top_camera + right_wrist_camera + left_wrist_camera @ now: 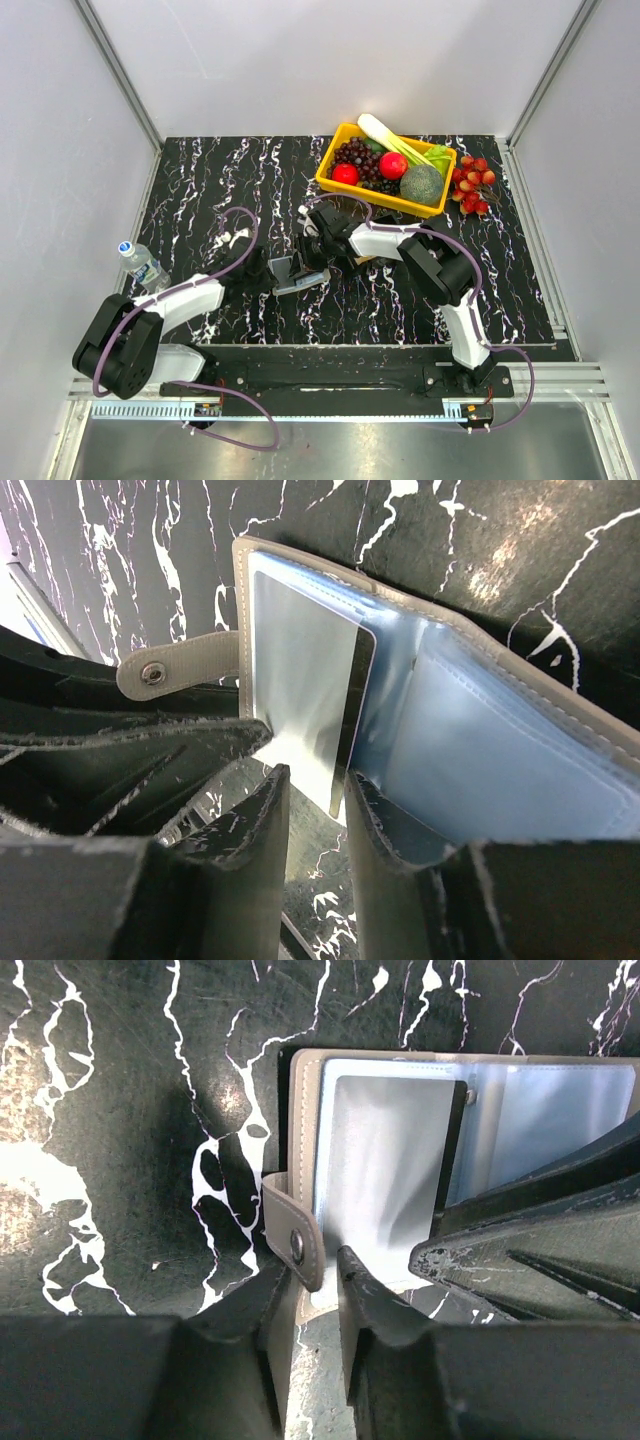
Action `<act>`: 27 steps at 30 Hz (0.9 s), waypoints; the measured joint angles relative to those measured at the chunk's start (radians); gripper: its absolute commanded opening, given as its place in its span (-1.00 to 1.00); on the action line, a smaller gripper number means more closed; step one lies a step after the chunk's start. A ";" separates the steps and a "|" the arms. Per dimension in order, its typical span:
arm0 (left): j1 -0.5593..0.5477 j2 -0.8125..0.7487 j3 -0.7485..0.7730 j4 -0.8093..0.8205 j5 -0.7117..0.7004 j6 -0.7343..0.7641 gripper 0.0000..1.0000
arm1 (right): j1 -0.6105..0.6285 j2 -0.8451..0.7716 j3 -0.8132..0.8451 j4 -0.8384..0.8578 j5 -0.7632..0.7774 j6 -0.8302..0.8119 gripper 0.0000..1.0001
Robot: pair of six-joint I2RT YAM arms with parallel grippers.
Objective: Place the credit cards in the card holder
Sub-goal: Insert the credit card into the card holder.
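In the left wrist view the left end effector (pixel 310 1278) is standing slightly parted. The holder's snap strap (pixel 298 1242) is lying in the gap against one finger and is not clamped. The right wrist view is showing the right end effector (pixel 315 780) parted a little too. The lower corner of a glossy leaf (pixel 305 670) with a dark edge is dipping between its fingers, and I cannot tell whether it is a card or a sleeve.

Just beyond the fingers, the card holder (pixel 490 740) is lying open on the tabletop (pixel 470 540), its clear pockets facing up.

The top view is showing both arms meeting over the holder, from its 9 and 2 o'clock. A water bottle (pixel 143 265) is standing well off at the holder's 9 o'clock. Farther back, at 1 o'clock, a yellow basket (pixel 372 197) of fruit is sitting with red berries (pixel 472 185) just beside it.
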 measured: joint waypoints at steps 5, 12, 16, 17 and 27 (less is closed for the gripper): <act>0.004 -0.002 -0.002 -0.004 -0.011 -0.002 -1.00 | -0.001 -0.006 0.002 -0.013 0.016 0.000 -0.24; 0.002 -0.014 -0.002 0.000 -0.011 -0.001 -1.00 | -0.012 -0.043 -0.010 -0.045 0.086 -0.009 -0.19; 0.000 -0.049 -0.002 -0.002 -0.013 0.000 -1.00 | -0.051 -0.105 -0.033 -0.063 0.118 -0.023 -0.17; 0.000 -0.055 -0.002 -0.002 -0.013 0.000 -1.00 | -0.063 -0.125 -0.039 -0.067 0.132 -0.027 -0.16; 0.000 -0.070 -0.002 -0.002 -0.003 0.026 -1.00 | -0.219 -0.389 -0.064 -0.156 0.271 -0.109 -0.13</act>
